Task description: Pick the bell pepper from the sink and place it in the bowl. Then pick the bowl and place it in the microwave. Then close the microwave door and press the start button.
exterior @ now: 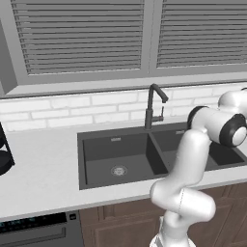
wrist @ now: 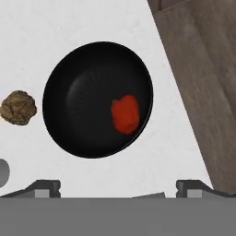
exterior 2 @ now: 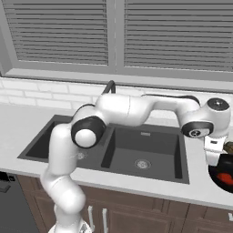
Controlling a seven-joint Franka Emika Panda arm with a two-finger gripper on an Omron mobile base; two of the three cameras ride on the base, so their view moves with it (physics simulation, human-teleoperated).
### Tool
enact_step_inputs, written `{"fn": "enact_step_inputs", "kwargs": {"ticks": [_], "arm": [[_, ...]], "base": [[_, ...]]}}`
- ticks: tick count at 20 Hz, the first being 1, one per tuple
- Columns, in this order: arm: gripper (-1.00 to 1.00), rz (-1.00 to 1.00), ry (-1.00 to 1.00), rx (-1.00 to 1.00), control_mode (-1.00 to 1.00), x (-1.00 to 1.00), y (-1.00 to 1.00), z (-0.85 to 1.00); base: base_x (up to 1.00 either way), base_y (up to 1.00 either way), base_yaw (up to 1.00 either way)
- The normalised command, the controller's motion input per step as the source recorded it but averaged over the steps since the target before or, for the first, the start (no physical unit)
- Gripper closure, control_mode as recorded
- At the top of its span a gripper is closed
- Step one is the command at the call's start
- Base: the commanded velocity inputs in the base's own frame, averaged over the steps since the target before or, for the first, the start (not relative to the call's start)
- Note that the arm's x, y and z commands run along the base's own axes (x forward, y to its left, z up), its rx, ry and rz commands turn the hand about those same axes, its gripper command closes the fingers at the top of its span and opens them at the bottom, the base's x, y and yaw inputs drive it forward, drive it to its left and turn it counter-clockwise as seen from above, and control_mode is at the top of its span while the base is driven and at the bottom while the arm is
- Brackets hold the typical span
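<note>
Right of the sink (exterior 2: pixel 113 150), on the pale counter (wrist: pixel 92 27), sits the black bowl (wrist: pixel 83 110), and I can see the red pepper (wrist: pixel 125 114) already lying inside it, off toward one side of the bowl's floor and not at its centre. From the right base camera the same bowl (exterior 2: pixel 218 170) shows at the frame's edge with the pepper (exterior 2: pixel 225 177) a red patch in it, so I judge the first step of the job done.

I have the gripper (wrist: pixel 117 186) hanging straight over the bowl, looking down into it, with its jaws spread wide and nothing between them. The two finger tips sit near the bowl's near rim, one out to each side, clear of it and not touching. That wide stance makes sense to me: a release leaves them parted, and the next grip needs the rim to pass between them.

A lumpy brown thing (wrist: pixel 18 107) rests on the counter just beside the bowl, apart from it; I cannot tell what it is. The counter's edge runs close along the bowl's other side, with wooden floor (wrist: pixel 203 83) beyond, so I would avoid nudging the bowl that way.

Both basins look bare apart from their drains, under the dark faucet (exterior: pixel 152 103). Next, I reckon, I must come down onto the rim on the side away from the pepper.
</note>
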Motion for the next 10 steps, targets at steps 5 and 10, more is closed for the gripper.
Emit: {"fn": "enact_step_inputs", "kwargs": {"ticks": [5, 10], "arm": [[-1.0, 0.09, 0.2, -0.01, -1.0, 0.0, 0.21, 0.29], [-1.0, 0.15, 0.23, 0.0, -1.0, 0.01, 0.06, 0.09]], "base": [[0.0, 0.0, 0.0], [0.0, 0.0, 0.0]]}}
